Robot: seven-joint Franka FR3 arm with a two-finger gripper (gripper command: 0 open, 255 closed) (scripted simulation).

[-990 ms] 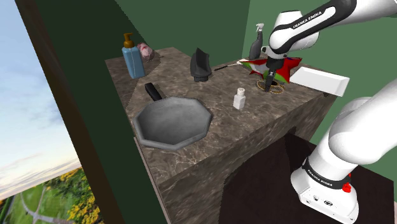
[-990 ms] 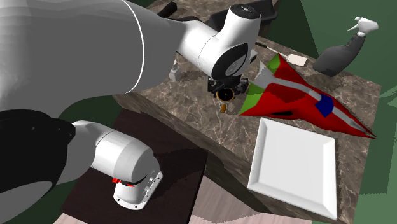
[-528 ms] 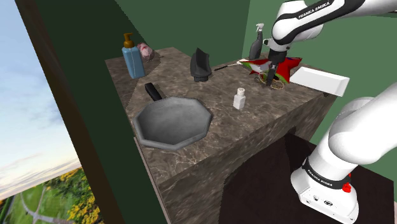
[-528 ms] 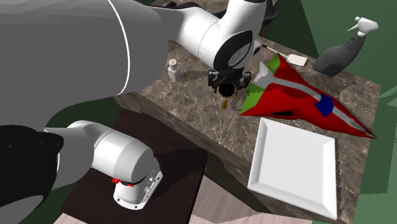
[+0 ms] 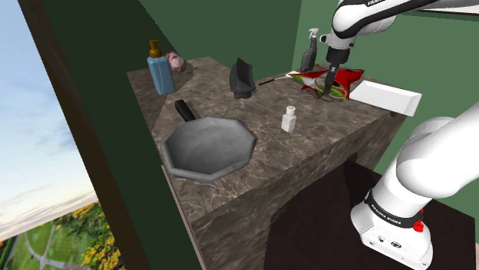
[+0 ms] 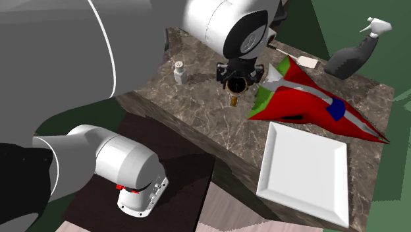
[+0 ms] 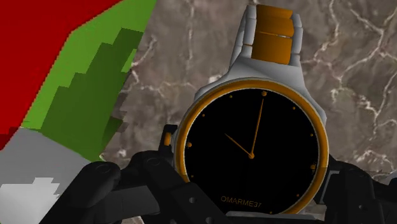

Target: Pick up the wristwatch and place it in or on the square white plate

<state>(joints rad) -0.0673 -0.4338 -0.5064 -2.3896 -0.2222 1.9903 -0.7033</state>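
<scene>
The wristwatch (image 7: 251, 146) has a black dial, a gold bezel and a silver and gold band. My gripper (image 7: 229, 194) is shut on it, its fingers (image 7: 102, 184) clasping the case from both sides. In the second exterior view the watch (image 6: 235, 86) hangs under the gripper (image 6: 238, 74) above the marble counter, its band pointing down. The shoulder view puts the gripper (image 5: 328, 84) over the counter's far end. The square white plate (image 6: 303, 173) lies at the counter's near corner, apart from the gripper, and appears at the shoulder view's right (image 5: 388, 96).
A red, green and white wedge-shaped object (image 6: 309, 102) lies between the gripper and the plate. A dark spray bottle (image 6: 352, 56) stands behind it. A small shaker (image 5: 289, 119), a grey frying pan (image 5: 209, 146), a black object (image 5: 242, 77) and a blue soap dispenser (image 5: 160, 69) occupy the counter.
The gripper has risen from the counter with the watch shut in it and shifted slightly toward the red wedge. Nothing else has moved.
</scene>
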